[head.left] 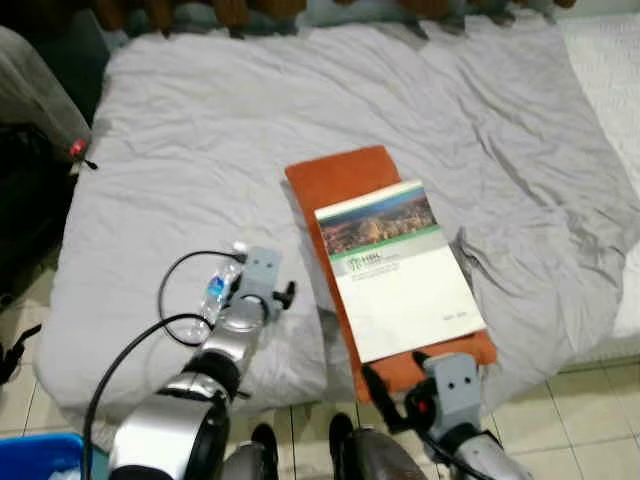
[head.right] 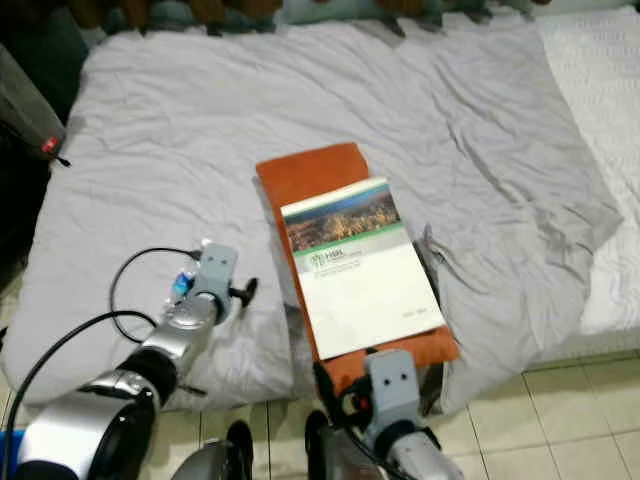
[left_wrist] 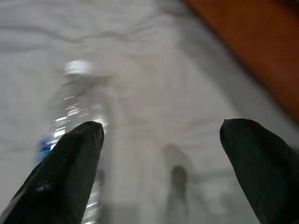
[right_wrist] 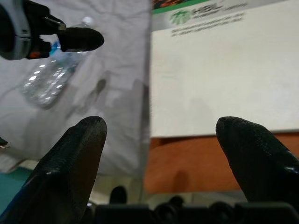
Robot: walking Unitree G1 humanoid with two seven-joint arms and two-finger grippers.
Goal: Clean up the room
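Note:
A clear plastic water bottle with a blue label lies on the grey bed sheet near the front left corner. My left gripper hovers open just right of it; in the left wrist view the bottle sits beside one finger, outside the gap. A white booklet with a landscape photo rests on an orange cushion in the middle of the bed. My right gripper is open at the cushion's near end, by the bed's front edge, holding nothing.
A blue bin stands on the floor at the bottom left. Dark bags crowd the bed's left side. A white blanket lies at the far right. Beige tile floor runs along the bed's front.

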